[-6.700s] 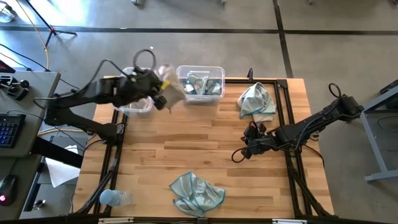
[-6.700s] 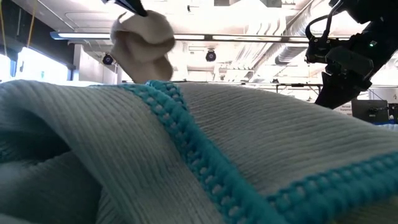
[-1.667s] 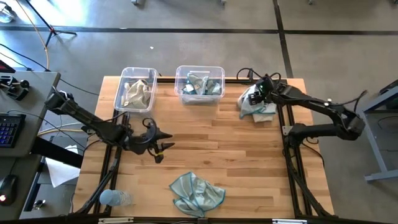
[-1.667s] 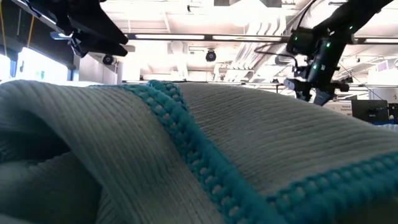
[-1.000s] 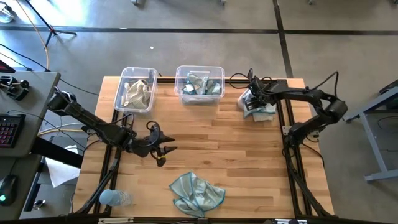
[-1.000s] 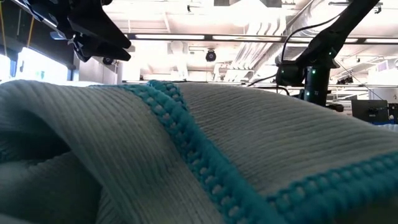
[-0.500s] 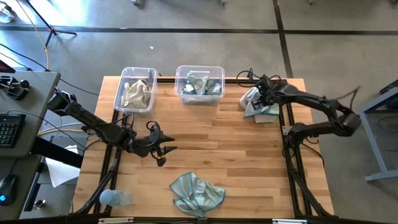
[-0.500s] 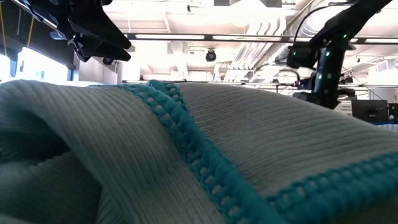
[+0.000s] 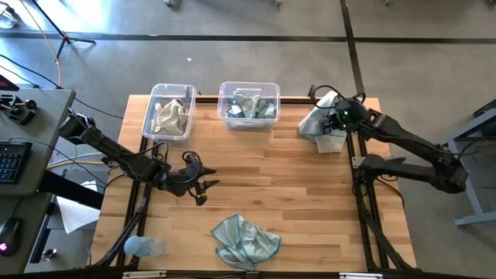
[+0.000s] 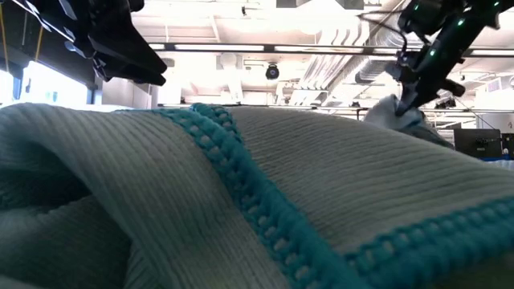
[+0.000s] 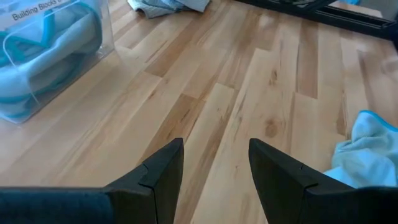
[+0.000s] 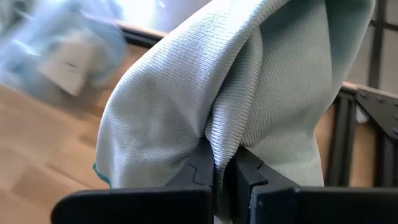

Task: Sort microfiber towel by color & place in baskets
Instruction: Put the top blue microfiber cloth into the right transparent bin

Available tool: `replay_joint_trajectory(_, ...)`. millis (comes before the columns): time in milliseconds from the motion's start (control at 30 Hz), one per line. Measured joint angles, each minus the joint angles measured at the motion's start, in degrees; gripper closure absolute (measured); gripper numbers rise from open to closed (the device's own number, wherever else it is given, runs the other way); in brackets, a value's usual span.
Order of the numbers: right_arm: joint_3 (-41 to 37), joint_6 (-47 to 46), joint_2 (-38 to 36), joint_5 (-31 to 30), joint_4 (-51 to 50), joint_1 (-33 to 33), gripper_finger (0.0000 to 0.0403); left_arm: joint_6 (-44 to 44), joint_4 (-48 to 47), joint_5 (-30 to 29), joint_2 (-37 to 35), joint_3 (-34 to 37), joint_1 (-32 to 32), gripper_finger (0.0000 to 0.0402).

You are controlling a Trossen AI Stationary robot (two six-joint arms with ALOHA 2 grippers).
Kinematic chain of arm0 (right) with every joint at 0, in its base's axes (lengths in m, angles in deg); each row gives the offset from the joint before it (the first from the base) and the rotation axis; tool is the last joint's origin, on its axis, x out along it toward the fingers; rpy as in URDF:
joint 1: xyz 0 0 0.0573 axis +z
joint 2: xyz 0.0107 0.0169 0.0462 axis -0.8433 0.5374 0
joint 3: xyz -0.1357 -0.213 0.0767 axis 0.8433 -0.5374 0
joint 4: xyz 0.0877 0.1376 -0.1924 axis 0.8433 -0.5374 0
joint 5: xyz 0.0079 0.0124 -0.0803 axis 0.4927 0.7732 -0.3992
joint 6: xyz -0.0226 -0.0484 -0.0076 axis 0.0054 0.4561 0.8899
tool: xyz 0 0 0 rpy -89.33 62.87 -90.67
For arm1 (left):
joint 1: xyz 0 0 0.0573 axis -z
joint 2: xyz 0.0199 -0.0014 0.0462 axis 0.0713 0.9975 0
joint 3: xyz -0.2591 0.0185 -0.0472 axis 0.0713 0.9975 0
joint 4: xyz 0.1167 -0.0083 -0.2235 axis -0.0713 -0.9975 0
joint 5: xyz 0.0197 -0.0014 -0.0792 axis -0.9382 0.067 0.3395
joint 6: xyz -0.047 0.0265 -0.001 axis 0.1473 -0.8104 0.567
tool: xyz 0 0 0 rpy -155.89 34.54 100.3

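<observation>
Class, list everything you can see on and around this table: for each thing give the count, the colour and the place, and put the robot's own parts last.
Baskets: two, clear plastic, side by side at the table's far edge; left basket holds beige-grey cloth, right basket holds teal cloth.
Held towel: one, pale teal, far right corner, pinched and lifted.
Loose towel: one, pale teal, crumpled at the near edge, centre.
Table: one, light wood planks.
Keyboard: one, dark, on a side desk to the left.
Left end effector: one, dark, open and empty, low over the table's left-centre.
Right end effector: one, dark, shut on the held towel.
</observation>
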Motion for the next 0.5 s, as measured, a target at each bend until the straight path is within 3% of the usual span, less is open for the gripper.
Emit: replay_joint_trajectory(500,2.0,0.0,-2.2,1.6,16.4,9.5,0.04,-1.2,0.0,-0.9,0.0,0.0,0.0,0.0232)
